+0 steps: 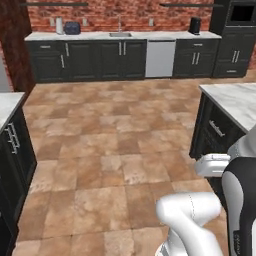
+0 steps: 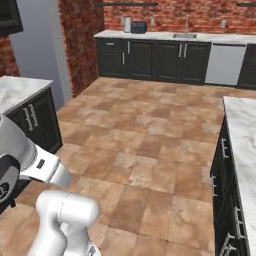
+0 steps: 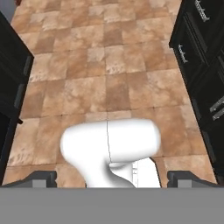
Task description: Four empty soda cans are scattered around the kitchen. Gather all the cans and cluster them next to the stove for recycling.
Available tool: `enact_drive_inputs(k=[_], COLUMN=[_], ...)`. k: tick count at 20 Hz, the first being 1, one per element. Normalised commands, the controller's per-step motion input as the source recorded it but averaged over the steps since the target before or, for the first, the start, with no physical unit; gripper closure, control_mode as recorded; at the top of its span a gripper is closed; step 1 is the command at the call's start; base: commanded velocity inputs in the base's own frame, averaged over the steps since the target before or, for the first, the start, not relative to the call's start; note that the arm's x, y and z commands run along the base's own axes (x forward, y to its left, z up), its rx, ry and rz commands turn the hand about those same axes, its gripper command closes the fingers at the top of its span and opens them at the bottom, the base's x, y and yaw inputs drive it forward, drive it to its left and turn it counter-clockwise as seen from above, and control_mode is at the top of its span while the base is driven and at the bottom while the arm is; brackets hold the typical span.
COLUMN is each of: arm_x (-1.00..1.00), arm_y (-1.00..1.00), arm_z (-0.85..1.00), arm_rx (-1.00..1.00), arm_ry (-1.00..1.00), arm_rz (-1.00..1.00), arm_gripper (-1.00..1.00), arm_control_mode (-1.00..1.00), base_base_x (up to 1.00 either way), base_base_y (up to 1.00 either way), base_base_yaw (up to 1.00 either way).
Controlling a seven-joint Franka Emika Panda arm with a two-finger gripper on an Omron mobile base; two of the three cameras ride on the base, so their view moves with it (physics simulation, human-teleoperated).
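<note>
The soda cans and the stove are out of view. In the hand view my gripper [image 3: 113, 179] looks down at the tiled kitchen floor [image 3: 105, 65]. Its two dark fingertips [image 3: 41, 178] stand far apart at the bottom corners, so it is open, with nothing between them. My folded white arm [image 1: 192, 215] rises at the lower right of the left base view.
A marble-topped island [image 1: 235, 102] with dark cabinets stands close on the right, and another counter [image 1: 7, 107] on the left. Along the far brick wall runs a counter with a sink [image 1: 120, 35], a toaster [image 1: 72, 28] and a dishwasher [image 1: 160, 58]. Open tiled floor [image 2: 145, 130] lies between.
</note>
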Motion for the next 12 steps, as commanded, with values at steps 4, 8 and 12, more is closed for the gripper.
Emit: enact_drive_inputs(k=[4, 8, 12], arm_x=[0.00, 0.00, 0.00], arm_y=[0.00, 0.00, 0.00], arm_z=[0.00, 0.00, 0.00], arm_rx=[0.00, 0.00, 0.00], arm_ry=[0.00, 0.00, 0.00], arm_rz=[0.00, 0.00, 0.00], arm_gripper=[-1.00, -1.00, -1.00], arm_control_mode=[1.00, 1.00, 1.00], base_base_x=[0.21, 0.22, 0.41], base_base_y=[-0.37, -0.34, -0.15], base_base_yaw=[-0.33, -0.34, -0.33])
